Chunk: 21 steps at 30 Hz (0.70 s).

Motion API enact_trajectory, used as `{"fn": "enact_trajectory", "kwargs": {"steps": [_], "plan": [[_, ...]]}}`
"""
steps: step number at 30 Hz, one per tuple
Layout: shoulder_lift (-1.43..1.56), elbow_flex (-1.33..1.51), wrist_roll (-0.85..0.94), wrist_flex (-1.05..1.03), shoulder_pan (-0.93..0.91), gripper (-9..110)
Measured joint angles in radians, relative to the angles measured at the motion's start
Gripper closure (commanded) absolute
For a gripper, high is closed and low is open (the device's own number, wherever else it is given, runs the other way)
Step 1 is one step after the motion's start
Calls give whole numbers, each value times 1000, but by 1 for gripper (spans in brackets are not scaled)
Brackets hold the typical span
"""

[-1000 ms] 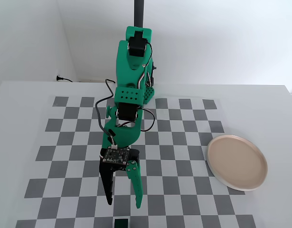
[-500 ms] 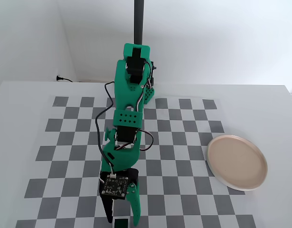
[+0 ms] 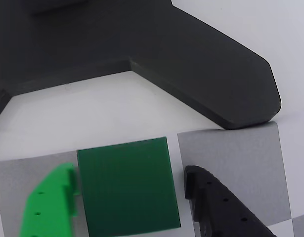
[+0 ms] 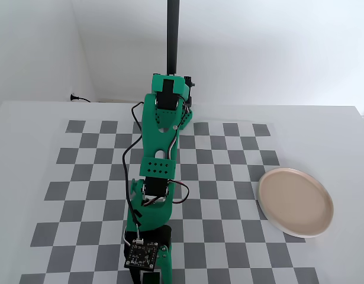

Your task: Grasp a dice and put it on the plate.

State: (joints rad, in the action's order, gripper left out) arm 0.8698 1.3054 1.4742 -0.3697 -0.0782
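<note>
In the wrist view the dark green dice (image 3: 127,190) lies on the checkerboard between my fingers. The bright green finger (image 3: 50,202) is right against its left side. The black finger (image 3: 213,205) stands a small gap off its right side. My gripper (image 3: 129,173) is open around the dice. In the fixed view the arm reaches down to the board's front edge, and the gripper (image 4: 151,269) hides the dice. The pale pinkish-beige plate (image 4: 295,201) lies empty at the right edge of the board, far from the gripper.
A dark grey flat angled slab (image 3: 191,59) lies on the white table just beyond the dice in the wrist view. A black pole (image 4: 173,35) stands behind the arm's base. The checkerboard mat (image 4: 229,177) covers the table's middle.
</note>
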Motion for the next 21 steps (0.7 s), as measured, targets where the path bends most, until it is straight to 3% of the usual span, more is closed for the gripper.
{"fn": "enact_trajectory", "kwargs": {"steps": [2,21], "plan": [[-6,-8,0,0,0,105],[28,-9,0,-60,5,106]]}}
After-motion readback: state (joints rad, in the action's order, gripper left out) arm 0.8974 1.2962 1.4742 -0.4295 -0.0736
